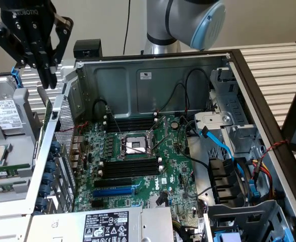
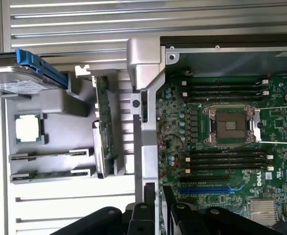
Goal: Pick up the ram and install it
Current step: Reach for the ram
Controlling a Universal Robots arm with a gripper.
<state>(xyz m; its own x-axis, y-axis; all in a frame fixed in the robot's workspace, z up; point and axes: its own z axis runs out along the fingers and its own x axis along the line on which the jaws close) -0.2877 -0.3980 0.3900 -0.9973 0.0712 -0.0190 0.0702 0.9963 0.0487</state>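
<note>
I see the tool (image 1: pixel 48 80) hanging at the upper left of the exterior view, over the gray tray (image 2: pixel 60 105) beside the open computer case (image 1: pixel 137 75). Its fingers stand slightly apart with nothing between them. The ram (image 2: pixel 102 122) stands on edge in the tray, near the case wall. The tray also holds a processor (image 2: pixel 28 128), two flat memory sticks (image 2: pixel 50 154) and a hard drive (image 2: pixel 23 83).

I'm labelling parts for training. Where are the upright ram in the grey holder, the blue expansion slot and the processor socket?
ram (image 2: pixel 102 122), wrist view, middle of its green board.
blue expansion slot (image 1: pixel 114 192), exterior view, middle of its length.
processor socket (image 1: pixel 134 146), exterior view, centre inside its metal frame.
</note>
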